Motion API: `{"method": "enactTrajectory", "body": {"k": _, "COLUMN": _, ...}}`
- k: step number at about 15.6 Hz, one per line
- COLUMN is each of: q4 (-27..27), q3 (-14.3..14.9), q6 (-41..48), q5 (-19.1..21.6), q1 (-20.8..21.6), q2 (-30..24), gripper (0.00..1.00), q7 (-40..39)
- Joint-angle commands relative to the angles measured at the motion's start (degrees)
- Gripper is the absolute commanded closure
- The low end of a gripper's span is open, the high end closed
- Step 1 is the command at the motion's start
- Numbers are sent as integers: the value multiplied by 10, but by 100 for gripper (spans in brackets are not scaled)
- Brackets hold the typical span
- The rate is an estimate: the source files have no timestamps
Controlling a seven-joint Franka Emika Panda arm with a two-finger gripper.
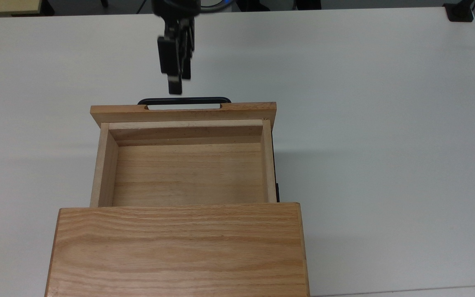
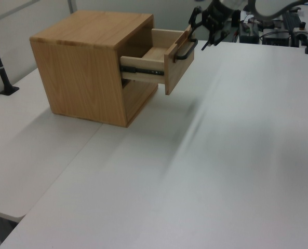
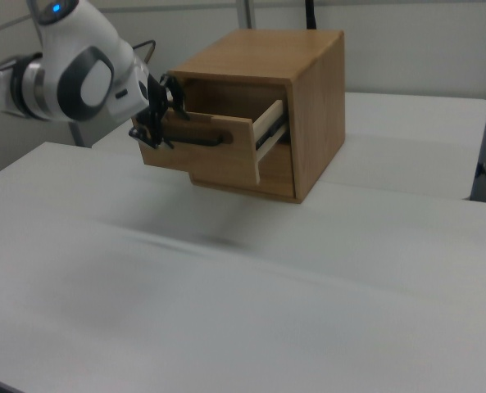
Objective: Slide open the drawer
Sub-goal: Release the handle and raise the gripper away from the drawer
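The claw hangs just beyond the drawer, in front of the black bar handle and apart from it; in the top view a strip of white table shows between its tips and the bar. Its fingers stand apart. In the left view the claw is near the handle's far end. The drawer is pulled far out of the oak cabinet, behind the claw. It is a light oak tray with bare floor, low walls and a wider front panel, riding on a dark metal rail.
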State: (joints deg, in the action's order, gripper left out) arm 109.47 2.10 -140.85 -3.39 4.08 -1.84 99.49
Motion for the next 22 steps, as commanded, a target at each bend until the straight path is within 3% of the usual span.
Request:
{"method": "enactTrajectory", "body": {"k": 1, "q4": -79, "q3": -1, "q6": 170, "q5": 5, "q1": -1, "q2": -21, "gripper": 9, "q7": -33}}
{"method": "enactTrajectory", "body": {"k": 4, "q4": -136, "q3": -1, "q6": 301, "q5": 8, "q1": 0, "q2": -15, "gripper": 9, "q7": -153}}
{"method": "enactTrajectory", "body": {"k": 6, "q4": -148, "q3": -2, "q6": 354, "q5": 8, "q1": 7, "q2": -14, "gripper": 0, "q7": -232}}
{"method": "enactTrajectory", "body": {"k": 10, "q4": -149, "q3": -3, "q6": 401, "q5": 8, "q1": 15, "q2": -7, "gripper": 0, "q7": -398}}
{"method": "enactTrajectory", "body": {"k": 16, "q4": -151, "q3": 1, "q6": 522, "q5": -4, "q1": 12, "q2": -3, "gripper": 0, "q7": -775}}
{"method": "enactTrajectory", "body": {"k": 18, "q4": -153, "q3": 4, "q6": 537, "q5": -41, "q1": 11, "q2": -4, "gripper": 0, "q7": -857}}
{"method": "enactTrajectory", "body": {"k": 22, "q4": -170, "q3": -2, "q6": 548, "q5": -47, "q1": 16, "q2": -1, "gripper": 0, "q7": -960}}
